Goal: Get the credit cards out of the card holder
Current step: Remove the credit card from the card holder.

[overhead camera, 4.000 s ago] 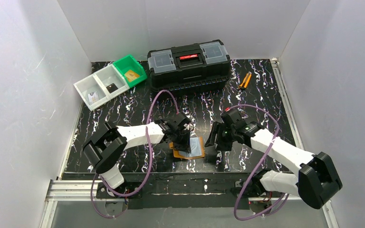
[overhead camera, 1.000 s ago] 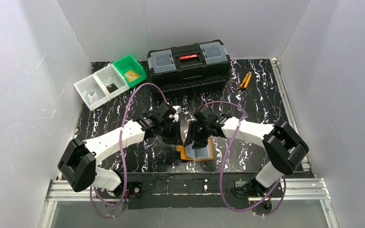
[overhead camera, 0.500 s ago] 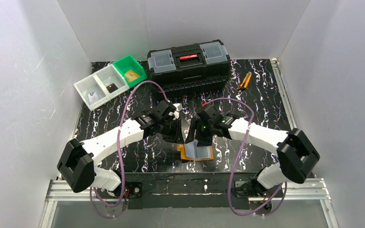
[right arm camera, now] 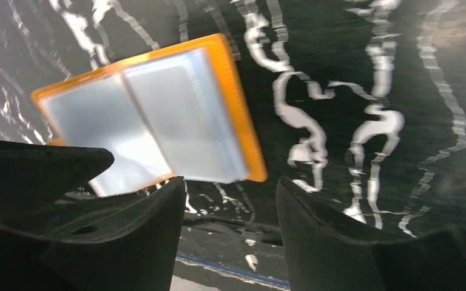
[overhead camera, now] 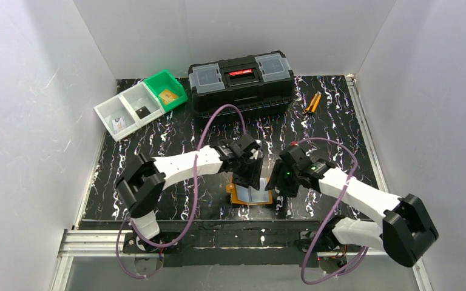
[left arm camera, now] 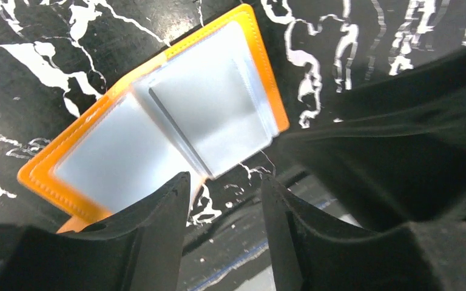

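Observation:
The orange card holder (overhead camera: 252, 195) lies open and flat near the front of the table, its clear bluish pockets (left arm camera: 209, 118) facing up. No dark card shows in those pockets (right arm camera: 182, 124). My left gripper (overhead camera: 249, 174) hangs over the holder's far edge, open, with nothing between its fingers (left arm camera: 158, 230). To the holder's right, my right gripper (overhead camera: 279, 183) is also open and empty, with only the table showing between its fingertips (right arm camera: 315, 230). A gold-tan credit card (overhead camera: 168, 95) lies in the green bin. A small dark card (overhead camera: 141, 111) lies in the white bin beside it.
A black toolbox (overhead camera: 241, 82) stands at the back centre, with orange-handled pliers (overhead camera: 311, 103) to its right. The green bin (overhead camera: 159, 82) and two white bins (overhead camera: 110, 110) sit at the back left. White walls enclose the black marbled table (overhead camera: 340, 133).
My left gripper has moved right over the holder and opened from shut. My right gripper has drawn back from above the holder to its right side.

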